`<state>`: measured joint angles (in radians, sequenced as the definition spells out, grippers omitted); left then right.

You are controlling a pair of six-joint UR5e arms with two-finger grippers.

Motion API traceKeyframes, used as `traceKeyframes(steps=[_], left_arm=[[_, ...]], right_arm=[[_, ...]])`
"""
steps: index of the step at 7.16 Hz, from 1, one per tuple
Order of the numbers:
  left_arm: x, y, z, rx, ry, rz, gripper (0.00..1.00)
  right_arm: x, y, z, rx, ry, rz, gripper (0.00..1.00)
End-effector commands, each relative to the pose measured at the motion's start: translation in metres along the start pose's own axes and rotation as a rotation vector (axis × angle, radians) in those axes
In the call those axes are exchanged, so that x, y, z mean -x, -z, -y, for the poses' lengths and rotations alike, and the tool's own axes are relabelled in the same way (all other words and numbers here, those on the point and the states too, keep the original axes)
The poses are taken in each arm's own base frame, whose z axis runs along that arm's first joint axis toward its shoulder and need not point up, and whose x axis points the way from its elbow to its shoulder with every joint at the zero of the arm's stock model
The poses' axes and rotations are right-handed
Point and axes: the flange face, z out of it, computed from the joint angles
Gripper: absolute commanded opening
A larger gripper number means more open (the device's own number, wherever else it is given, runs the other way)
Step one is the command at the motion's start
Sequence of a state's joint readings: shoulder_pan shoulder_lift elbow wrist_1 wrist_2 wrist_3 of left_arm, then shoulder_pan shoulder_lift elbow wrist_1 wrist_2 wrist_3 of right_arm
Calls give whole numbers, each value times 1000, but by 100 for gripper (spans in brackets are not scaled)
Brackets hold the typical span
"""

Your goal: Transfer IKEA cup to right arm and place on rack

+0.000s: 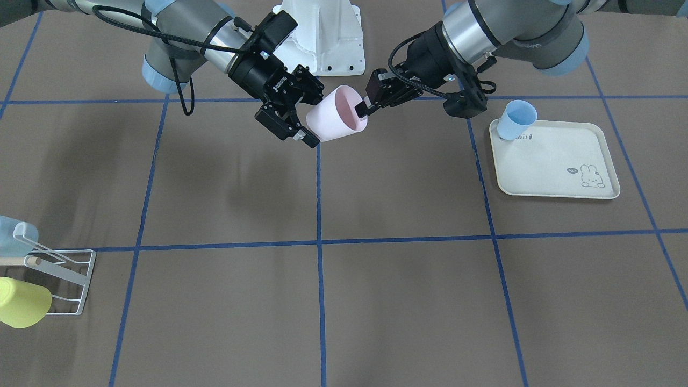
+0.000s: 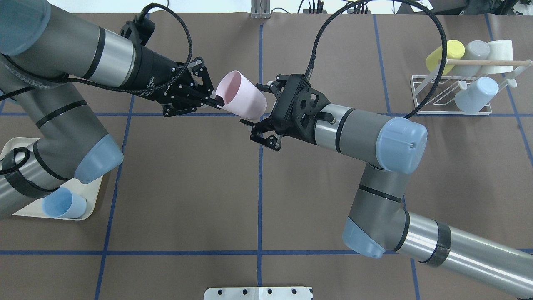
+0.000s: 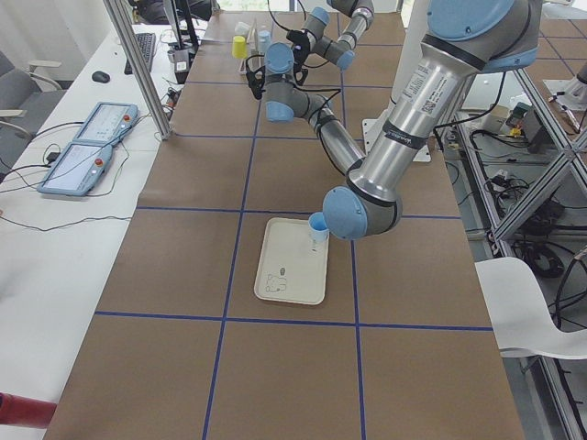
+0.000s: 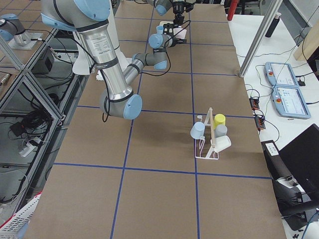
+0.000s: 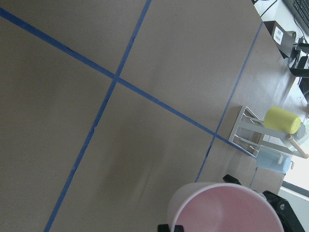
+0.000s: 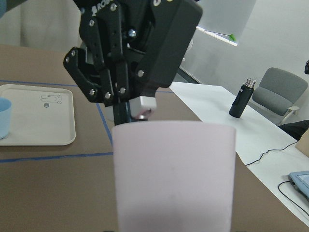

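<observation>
Overhead exterior | L gripper (image 2: pixel 214 100) pinched rim of pale pink plastic cup (image 2: pixel 243 98), cup up in the air | R gripper (image 2: pixel 259 113) wide open round cup's bottom | white wire rack (image 2: pixel 449 95) far off

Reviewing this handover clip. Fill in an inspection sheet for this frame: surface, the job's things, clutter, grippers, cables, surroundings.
Surface: brown table cover with blue tape grid.
Job's things: pink cup in mid-air between the grippers; rack holds yellow cup, grey cup, white cup, light-blue cup.
Clutter: rabbit-print tray with blue cup at its corner.
Grippers: left gripper shut on the pink cup's rim, one finger inside; right gripper open, fingers flanking the cup's base.
Cables: right arm's cable loops high, left arm's cable arches over its wrist; no snag seen.
Surroundings: control pendants on a white side table.
</observation>
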<state>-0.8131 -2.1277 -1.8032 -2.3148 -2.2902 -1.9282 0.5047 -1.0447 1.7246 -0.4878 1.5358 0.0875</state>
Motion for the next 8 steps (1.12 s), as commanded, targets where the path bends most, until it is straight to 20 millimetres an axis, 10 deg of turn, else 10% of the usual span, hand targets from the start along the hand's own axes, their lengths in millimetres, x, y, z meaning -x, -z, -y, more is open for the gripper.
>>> traceKeyframes(steps=[1, 3, 4, 8], left_arm=[[0, 0, 0, 0, 1, 1, 0], [-2, -1, 0, 1, -3, -1, 4], [-4, 1, -2, 4, -24, -15, 93], [22, 18, 26, -63, -124, 6, 100]], right_arm=[[-1, 0, 1, -2, 1, -11, 75], [-3, 2, 1, -4, 5, -12, 60], [-3, 2, 0, -1, 7, -13, 60], [-33, 12, -27, 62, 18, -60, 54]])
